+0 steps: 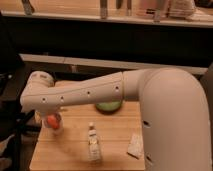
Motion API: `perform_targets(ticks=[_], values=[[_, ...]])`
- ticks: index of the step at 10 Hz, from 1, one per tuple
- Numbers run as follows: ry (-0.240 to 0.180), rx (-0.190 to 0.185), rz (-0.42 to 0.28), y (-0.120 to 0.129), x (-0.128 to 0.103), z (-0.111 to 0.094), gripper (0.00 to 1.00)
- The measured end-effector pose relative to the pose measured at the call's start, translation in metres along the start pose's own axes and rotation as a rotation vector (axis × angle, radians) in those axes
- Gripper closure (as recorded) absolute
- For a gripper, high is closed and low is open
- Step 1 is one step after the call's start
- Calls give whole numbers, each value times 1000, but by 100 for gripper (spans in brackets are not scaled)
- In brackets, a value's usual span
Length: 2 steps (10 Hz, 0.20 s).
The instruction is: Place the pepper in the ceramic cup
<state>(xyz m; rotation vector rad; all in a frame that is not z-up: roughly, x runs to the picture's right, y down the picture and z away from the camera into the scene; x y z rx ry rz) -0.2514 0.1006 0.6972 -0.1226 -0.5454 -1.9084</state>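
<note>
The small orange-red pepper (51, 121) sits at the mouth of the small white ceramic cup (57, 129), which stands on the wooden table's left side. I cannot tell whether the pepper is inside the cup or just above its rim. My gripper (46, 118) hangs below the white arm's wrist (39, 86), right over the cup and above the pepper. It is mostly hidden by the arm.
A pale upright bottle with a label (93, 143) stands at the table's middle front. A light-green bowl (109, 106) lies behind it, partly under my arm. A white packet (135, 146) lies front right. The table's left edge (36, 150) is near the cup.
</note>
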Motion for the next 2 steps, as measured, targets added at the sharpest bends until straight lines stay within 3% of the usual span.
perform_targets(ticks=[2], values=[[43,-19,17,16,24,-8,26]])
